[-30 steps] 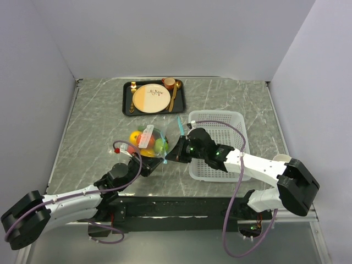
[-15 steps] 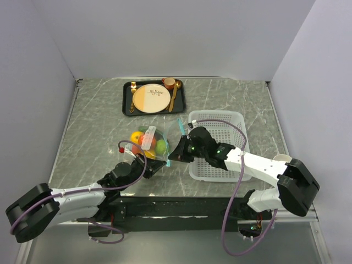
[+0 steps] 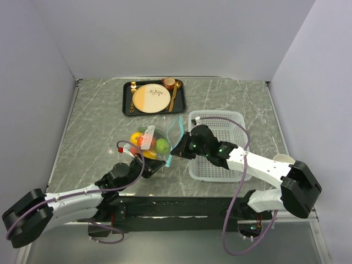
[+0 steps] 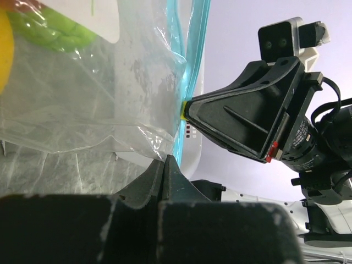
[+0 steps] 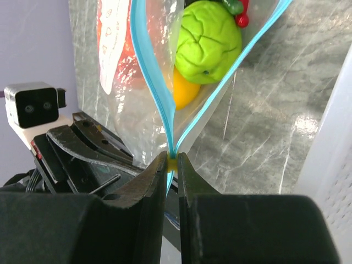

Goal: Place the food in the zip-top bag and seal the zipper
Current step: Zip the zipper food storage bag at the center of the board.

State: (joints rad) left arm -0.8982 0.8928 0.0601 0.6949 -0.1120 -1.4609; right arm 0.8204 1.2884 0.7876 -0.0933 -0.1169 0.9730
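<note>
Sealing is under way; the food (image 3: 147,144) sits inside the zip-top bag (image 3: 144,149) on the table (image 3: 99,121). The right gripper (image 5: 172,159) pinches the zipper (image 5: 144,60) where its two sides meet; the left gripper (image 4: 168,160) is clamped, seemingly on the bag's corner. Next, the pinch should run along the gaping strip while the corner is held taut.

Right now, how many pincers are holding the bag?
2. The left pincer clamps the bag at its blue zipper edge; the right pincer pinches that zipper a little farther along.

White mesh basket (image 3: 220,113) at right — black tray (image 3: 127,102) holds plate (image 3: 149,98).
</note>
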